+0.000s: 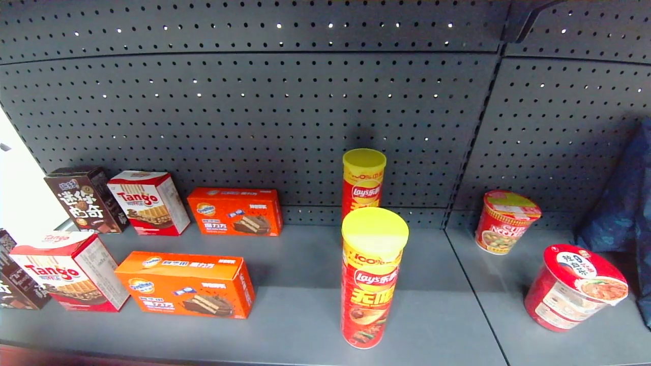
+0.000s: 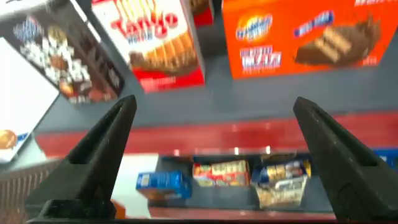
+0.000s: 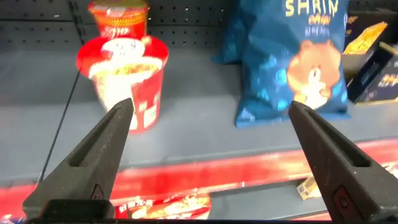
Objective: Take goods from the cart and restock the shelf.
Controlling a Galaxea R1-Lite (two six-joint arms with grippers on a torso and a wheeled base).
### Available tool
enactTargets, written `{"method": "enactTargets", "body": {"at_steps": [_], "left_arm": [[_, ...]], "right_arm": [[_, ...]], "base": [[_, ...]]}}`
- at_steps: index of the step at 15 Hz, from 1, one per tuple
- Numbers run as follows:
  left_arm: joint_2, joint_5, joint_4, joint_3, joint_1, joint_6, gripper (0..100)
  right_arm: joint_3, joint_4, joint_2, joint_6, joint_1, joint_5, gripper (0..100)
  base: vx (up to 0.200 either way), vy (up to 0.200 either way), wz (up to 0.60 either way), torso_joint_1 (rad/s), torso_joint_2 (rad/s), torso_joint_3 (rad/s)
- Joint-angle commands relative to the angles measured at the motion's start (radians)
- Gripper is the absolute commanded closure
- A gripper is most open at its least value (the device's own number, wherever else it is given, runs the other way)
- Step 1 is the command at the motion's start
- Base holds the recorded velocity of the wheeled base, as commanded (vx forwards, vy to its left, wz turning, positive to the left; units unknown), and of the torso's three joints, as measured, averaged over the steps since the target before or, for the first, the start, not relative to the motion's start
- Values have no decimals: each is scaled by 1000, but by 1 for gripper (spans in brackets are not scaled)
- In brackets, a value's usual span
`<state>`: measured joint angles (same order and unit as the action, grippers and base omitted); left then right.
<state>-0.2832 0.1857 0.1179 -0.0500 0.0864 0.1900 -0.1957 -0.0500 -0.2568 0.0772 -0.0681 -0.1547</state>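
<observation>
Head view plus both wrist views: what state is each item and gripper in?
Left gripper: open, empty.
Right gripper: open, empty.
Front chip can: upright, lid on.
Rear chip can: upright, lid on.
Front noodle cup: upright, sealed.
Rear noodle cup: upright, sealed.
Blue snack bag: standing.
Front orange box: closed.
Rear orange box: closed.

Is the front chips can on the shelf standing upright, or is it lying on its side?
Upright. The front chips can stands on its base on the shelf, with its yellow lid facing up.
</observation>
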Motion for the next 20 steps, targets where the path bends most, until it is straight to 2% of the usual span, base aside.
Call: {"method": "enactTargets", "body": {"at_steps": [1,4,5,7,8,11,14,15,20], "left_arm": [[194,4,-115,12,-8,-14,0],[190,4,-96,35,-8,-17,0],[190,0,-95,35,-8,-29,0],[190,-23,-99,35,-8,-126,0],[190,-52,-99,35,-8,-146,0],[190,-80,-101,35,-8,-153,0],[190,-81,-103,33,-8,-155,0],[190,-81,-106,33,-8,-167,0],[190,-81,-106,33,-8,-182,0]], "right_arm": [[62,19,165,-7,-9,61,0],[125,9,168,-40,-4,136,0],[162,-28,168,-40,-4,115,0],[194,-44,168,-42,-4,99,0],[194,-24,168,-34,-4,101,0],[193,-19,168,-27,-4,89,0],[193,-19,168,-30,-4,92,0],[193,-19,168,-28,-4,101,0],[193,-19,168,-28,-4,138,0]], "base": [[0,0,0,0,0,0],[0,0,0,0,0,0],[0,0,0,0,0,0],[0,0,0,0,0,0],[0,0,0,0,0,0],[0,0,0,0,0,0],[0,0,-400,2,0,2],[0,0,0,0,0,0],[0,0,0,0,0,0]]}}
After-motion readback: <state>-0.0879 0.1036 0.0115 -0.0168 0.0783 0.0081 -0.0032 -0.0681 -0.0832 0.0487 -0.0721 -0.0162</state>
